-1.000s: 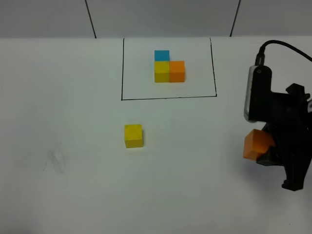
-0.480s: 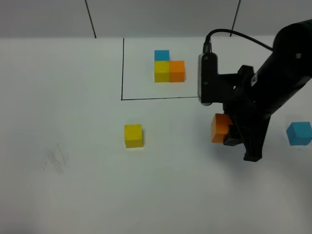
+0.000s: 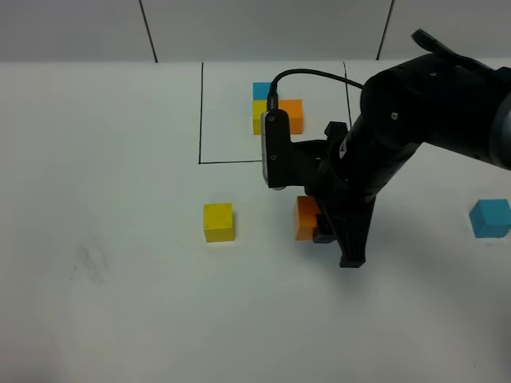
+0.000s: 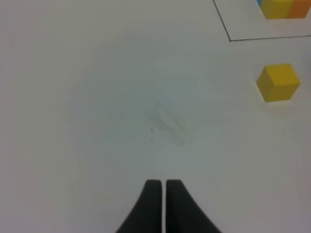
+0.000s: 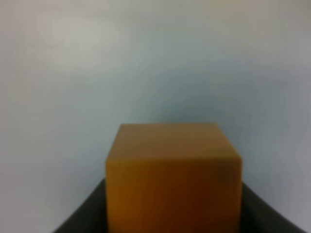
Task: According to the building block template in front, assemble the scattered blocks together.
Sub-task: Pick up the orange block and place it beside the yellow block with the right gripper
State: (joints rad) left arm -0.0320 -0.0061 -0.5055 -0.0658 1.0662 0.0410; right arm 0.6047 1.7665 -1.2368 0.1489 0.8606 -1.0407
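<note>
Mid-frame: orange cube (image 3: 304,217) held

The left hand (image 4: 160,194) is pressed together, empty. The orange cube is pinched by the right hand (image 3: 310,227), right of the yellow cube (image 3: 218,222); the blue cube (image 3: 489,218) is seen far right, the template (image 3: 277,112) upper centre.

White table (image 3: 120,335): matte surface, with one faint grey smudge (image 3: 89,262) near its left side; the left wrist view shows the mark as a diagonal smear. Grey back wall (image 3: 263,28) stands behind the table's far edge, crossed by two thin dark slanted lines (image 3: 148,32).

Right arm (image 3: 415,112) reaches inward, jaws clamped; left jaws closed.
</note>
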